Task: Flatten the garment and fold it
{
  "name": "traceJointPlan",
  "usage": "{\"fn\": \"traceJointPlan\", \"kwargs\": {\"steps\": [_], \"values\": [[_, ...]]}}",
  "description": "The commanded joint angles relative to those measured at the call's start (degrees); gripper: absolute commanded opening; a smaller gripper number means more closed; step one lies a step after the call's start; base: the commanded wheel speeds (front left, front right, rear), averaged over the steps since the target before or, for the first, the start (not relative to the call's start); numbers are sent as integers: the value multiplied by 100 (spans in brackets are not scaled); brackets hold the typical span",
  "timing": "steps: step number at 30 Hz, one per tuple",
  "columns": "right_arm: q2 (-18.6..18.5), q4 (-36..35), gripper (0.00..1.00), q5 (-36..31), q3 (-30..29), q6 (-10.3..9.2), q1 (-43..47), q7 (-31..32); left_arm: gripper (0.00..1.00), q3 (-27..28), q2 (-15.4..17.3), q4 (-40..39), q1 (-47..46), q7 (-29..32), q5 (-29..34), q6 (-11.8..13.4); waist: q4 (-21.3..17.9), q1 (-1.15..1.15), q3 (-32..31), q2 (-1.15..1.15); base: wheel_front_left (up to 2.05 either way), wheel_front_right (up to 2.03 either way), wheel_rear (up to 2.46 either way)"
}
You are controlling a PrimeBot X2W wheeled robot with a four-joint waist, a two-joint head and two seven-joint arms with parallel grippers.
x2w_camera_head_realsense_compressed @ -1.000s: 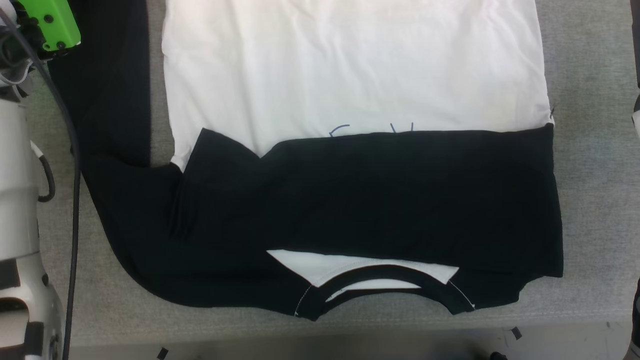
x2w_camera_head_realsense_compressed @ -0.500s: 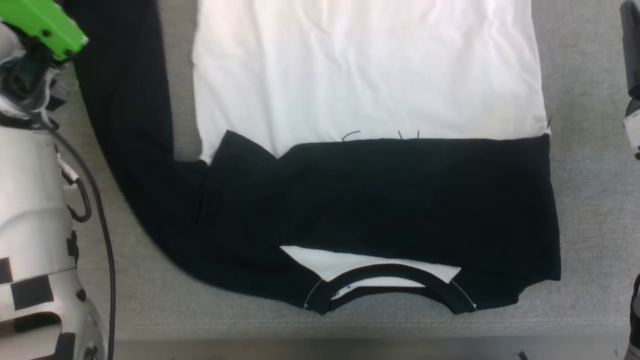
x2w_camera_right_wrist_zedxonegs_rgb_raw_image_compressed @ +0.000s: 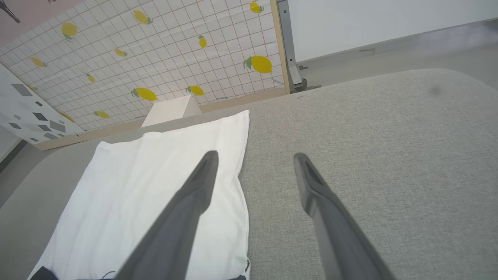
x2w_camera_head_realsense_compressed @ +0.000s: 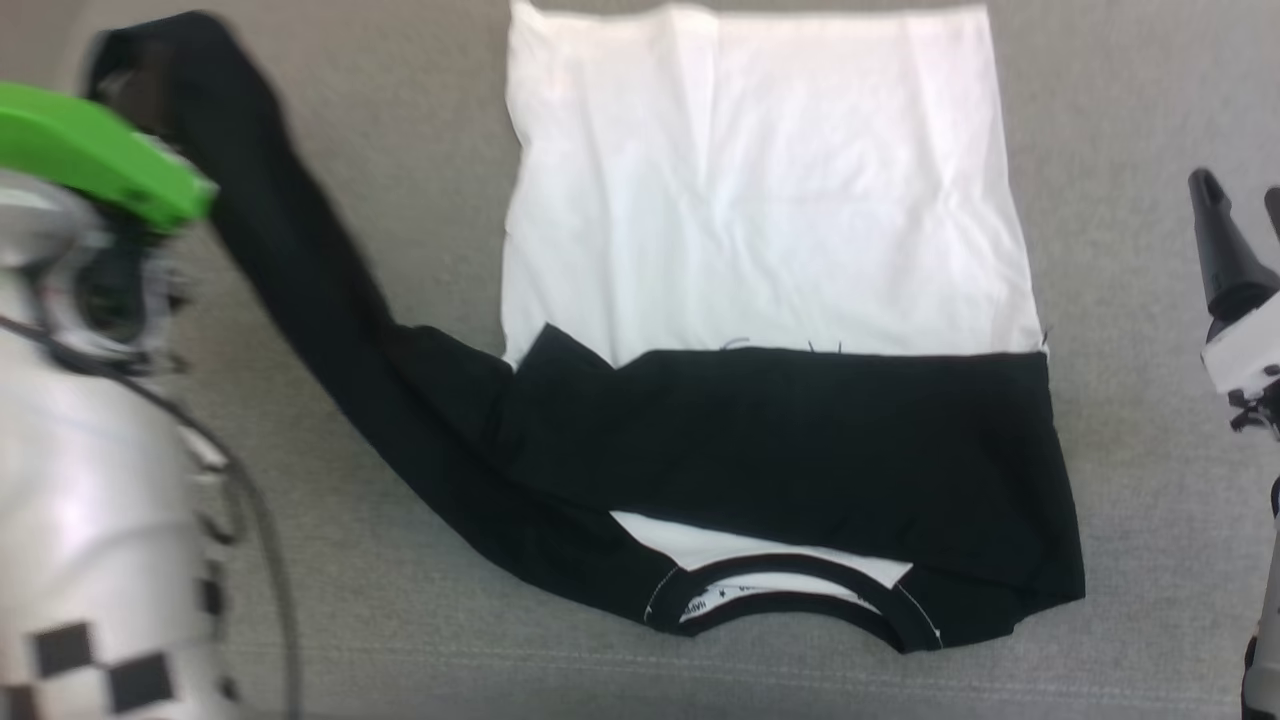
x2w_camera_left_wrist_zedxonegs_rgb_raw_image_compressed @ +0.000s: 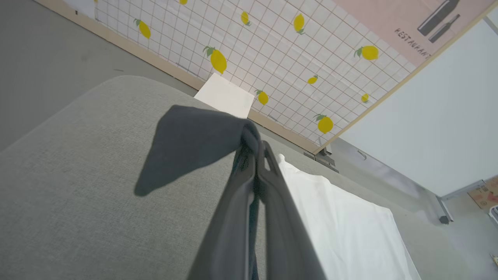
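The garment (x2w_camera_head_realsense_compressed: pixel 760 200) lies on the grey padded table (x2w_camera_head_realsense_compressed: pixel 400 620), white body spread flat toward the far side. One black sleeve (x2w_camera_head_realsense_compressed: pixel 800 450) is folded across the chest above the black neck trim (x2w_camera_head_realsense_compressed: pixel 790 590). The other black sleeve (x2w_camera_head_realsense_compressed: pixel 290 260) slants up and to the left, its end raised beside the green cover of my left wrist (x2w_camera_head_realsense_compressed: pixel 100 150). In the left wrist view my left gripper (x2w_camera_left_wrist_zedxonegs_rgb_raw_image_compressed: pixel 256 144) is shut on that sleeve's cuff (x2w_camera_left_wrist_zedxonegs_rgb_raw_image_compressed: pixel 194 144), held above the table. My right gripper (x2w_camera_head_realsense_compressed: pixel 1238 188) hangs open to the right of the garment, its fingers (x2w_camera_right_wrist_zedxonegs_rgb_raw_image_compressed: pixel 194 194) over the bare table.
Beyond the table's far edge stands a lemon-patterned grid panel (x2w_camera_left_wrist_zedxonegs_rgb_raw_image_compressed: pixel 272 50) with a pale box (x2w_camera_left_wrist_zedxonegs_rgb_raw_image_compressed: pixel 225 95) at its foot. Bare grey table surface (x2w_camera_right_wrist_zedxonegs_rgb_raw_image_compressed: pixel 389 155) stretches to the right of the garment. My pale left arm (x2w_camera_head_realsense_compressed: pixel 90 500) fills the head view's lower left.
My left gripper has shut on the black sleeve's cuff and lifted it, so the sleeve now slants out to the left. The head camera has pulled back, showing the garment's far hem.
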Motion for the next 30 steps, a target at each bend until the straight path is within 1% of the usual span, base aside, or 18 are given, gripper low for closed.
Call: {"fn": "traceJointPlan", "kwargs": {"steps": [1, 4, 6, 8, 11, 14, 17, 19, 22, 26, 30], "values": [[27, 9, 100, -56, -31, -8, 94, 10, 0, -198, -201, -165, 165, -24, 8, -105, 199, 0, -598, 0, 0, 0, 0], [58, -15, 100, -58, -57, -8, 176, 70, 0, -729, -597, -542, 460, 43, 70, -222, 208, 0, -763, 0, 0, 0, 0], [73, -28, 100, -68, -54, -8, 218, 106, 0, -1121, -770, -709, 650, 91, 20, -261, 191, 0, -840, 0, 0, 0, 0], [89, -57, 100, -60, -45, -8, 246, 136, 0, -1624, -851, -763, 809, 162, 0, -299, 153, 0, -856, 0, 0, 0, 0], [109, -81, 100, -48, -25, -8, 268, 171, 0, -2366, -894, -724, 1000, 125, -253, -285, 62, 0, -832, 0, 0, 0, 0], [129, -89, 100, -31, -9, -8, 262, 190, 0, -3337, -898, -600, 1089, -60, -733, -152, -69, 0, -750, 0, 0, 0, 0], [141, -77, 100, -21, -18, -8, 262, 196, 0, -4192, -899, -382, 1069, -258, -1039, -50, -181, 0, -657, 0, 0, 0, 0], [152, -68, 100, -14, -29, -8, 252, 189, 0, -4723, -900, -163, 998, -357, -1134, -16, -270, 0, -582, 0, 0, 0, 0], [171, -39, 100, 9, -29, -8, 241, 171, 0, -5441, -900, 219, 857, -475, -1189, -60, -415, 0, -460, 0, 0, 0, 0], [189, -3, 100, 42, -16, -8, 198, 123, 0, -6082, -901, 691, 708, -536, -1307, -127, -567, 0, -318, 0, 0, 0, 0], [193, 51, 100, 73, -18, -8, 190, 62, 0, -6534, -901, 1179, 608, -474, -1373, -189, -650, 0, -250, 0, 0, 0, 0]]}}
